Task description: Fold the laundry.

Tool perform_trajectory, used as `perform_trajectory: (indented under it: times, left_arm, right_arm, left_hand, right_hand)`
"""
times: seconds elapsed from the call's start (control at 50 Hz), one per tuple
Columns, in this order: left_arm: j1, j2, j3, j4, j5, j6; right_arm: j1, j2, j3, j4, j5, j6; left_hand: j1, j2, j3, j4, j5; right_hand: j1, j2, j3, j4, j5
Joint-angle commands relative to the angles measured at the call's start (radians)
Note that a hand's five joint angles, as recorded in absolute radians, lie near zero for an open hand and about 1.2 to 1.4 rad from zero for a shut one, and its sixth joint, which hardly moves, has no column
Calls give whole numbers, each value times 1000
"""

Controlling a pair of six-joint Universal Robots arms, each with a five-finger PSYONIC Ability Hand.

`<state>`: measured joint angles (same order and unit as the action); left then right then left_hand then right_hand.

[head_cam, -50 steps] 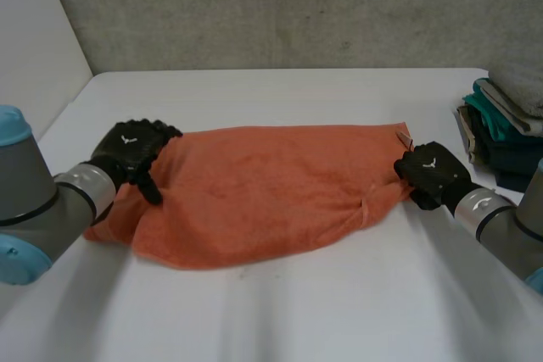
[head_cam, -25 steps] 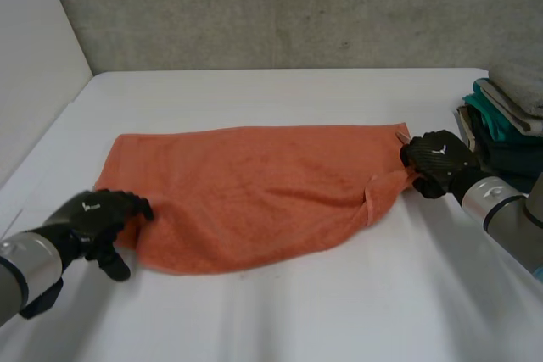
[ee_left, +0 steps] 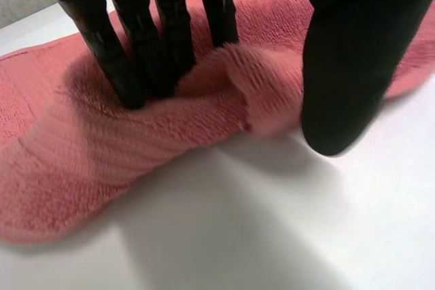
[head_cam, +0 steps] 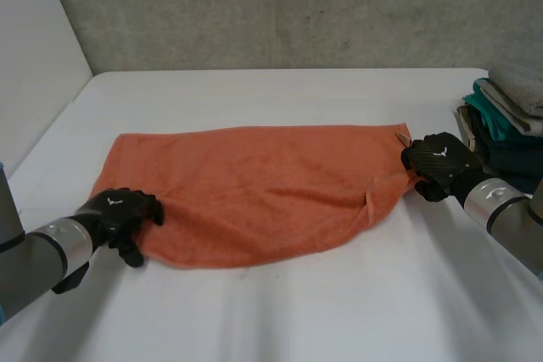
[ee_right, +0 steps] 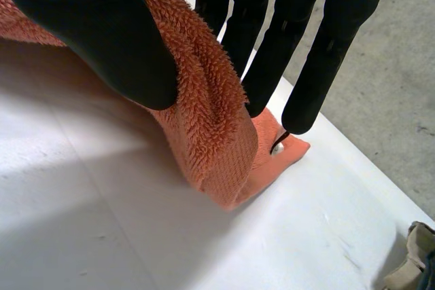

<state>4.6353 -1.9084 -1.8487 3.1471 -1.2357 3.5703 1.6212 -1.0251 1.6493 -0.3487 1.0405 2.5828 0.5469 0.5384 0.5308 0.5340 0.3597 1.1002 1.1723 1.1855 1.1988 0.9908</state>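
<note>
the orange terry-cloth towel [head_cam: 254, 188] is lying spread across the middle of the white table [head_cam: 280, 95], long side running left to right, flat over most of its area but puckering near its right end. the left hand [head_cam: 119, 214] is sitting on the towel's near-left corner; in the left wrist view its fingers [ee_left: 136, 45] are pressing down on the pile while the thumb [ee_left: 353, 66] is closing in from the table side, squeezing up a small ridge of the hem between them, a shallow pinch and not a full wrap. the right hand [head_cam: 437, 163] is gripping the right edge, and in the right wrist view the cloth is draping over the thumb [ee_right: 95, 25] with the fingers [ee_right: 272, 45] clamping it from the other side, raising that edge off the table. a pile of folded teal, dark and grey cloths [head_cam: 501, 125] is sitting just beyond the right hand at the table's edge. the fold itself is judged not yet begun. risks from here: the left pinch is catching only a thin lip of hem, so it may be slipping free on lifting; uneven lifting by the two hands may be skewing the fold; and a wide swing of the right arm may be knocking the nearby pile.
</note>
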Motion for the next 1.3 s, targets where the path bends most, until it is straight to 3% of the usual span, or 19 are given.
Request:
perform_trajectory:
  times: [0.02, 0.08, 0.22, 0.36, 0.64, 0.82, 0.86, 0.9, 0.94, 0.96, 1.1, 1.3]
  left_arm:
    - [-21, -15, 16, 56, -4, -14]
    - [-24, -3, 9, 74, -10, -33]
    - [-30, 55, -23, 90, -30, -70]
    - [-24, 118, -56, 87, -24, -70]
    - [-36, 227, -84, 71, -4, -68]
    - [-36, 241, -66, 71, -7, -68]
    - [-35, 241, -64, 71, -5, -68]
    - [-35, 241, -63, 71, -5, -68]
    - [-33, 242, -60, 73, -7, -68]
    - [-33, 241, -57, 73, -8, -67]
    - [-23, 287, 5, 51, -21, -74]
    - [13, 465, 287, -162, -59, -186]
  right_arm:
    - [6, -41, -15, 135, 1, -24]
    - [0, -56, -45, 213, 9, -61]
    - [11, -79, -204, 508, 49, -136]
    - [88, -29, -387, 755, 50, -225]
    - [169, 267, -748, 884, 73, -312]
    - [180, 385, -855, 965, 128, -392]
    - [181, 388, -856, 968, 128, -394]
    - [181, 387, -855, 968, 125, -392]
    - [183, 376, -852, 970, 122, -392]
    - [183, 355, -842, 967, 113, -391]
    - [140, 162, -741, 884, 46, -294]
    - [45, -174, -629, 781, 26, -156]
  left_hand:
    - [803, 812, 819, 816, 816]
    - [849, 858, 866, 862, 862]
    - [849, 858, 866, 862, 862]
    - [849, 858, 866, 862, 862]
    - [849, 858, 866, 862, 862]
    - [849, 858, 866, 862, 862]
    - [849, 858, 866, 862, 862]
    - [849, 858, 866, 862, 862]
    - [849, 858, 866, 862, 862]
    - [849, 858, 866, 862, 862]
    - [849, 858, 866, 862, 862]
    - [849, 858, 866, 862, 862]
  right_hand:
    - [-223, -295, -309, -322, -289]
    - [-593, -665, -679, -692, -658]
    - [-682, -754, -767, -781, -747]
    - [-632, -704, -718, -731, -697]
    - [-494, -566, -580, -593, -559]
    - [-435, -508, -521, -534, -501]
    - [-377, -449, -462, -476, -442]
    - [-117, -189, -202, -215, -182]
    - [244, 172, 158, 145, 179]
    - [296, 223, 210, 197, 230]
    - [296, 224, 211, 197, 231]
    - [296, 224, 211, 197, 231]
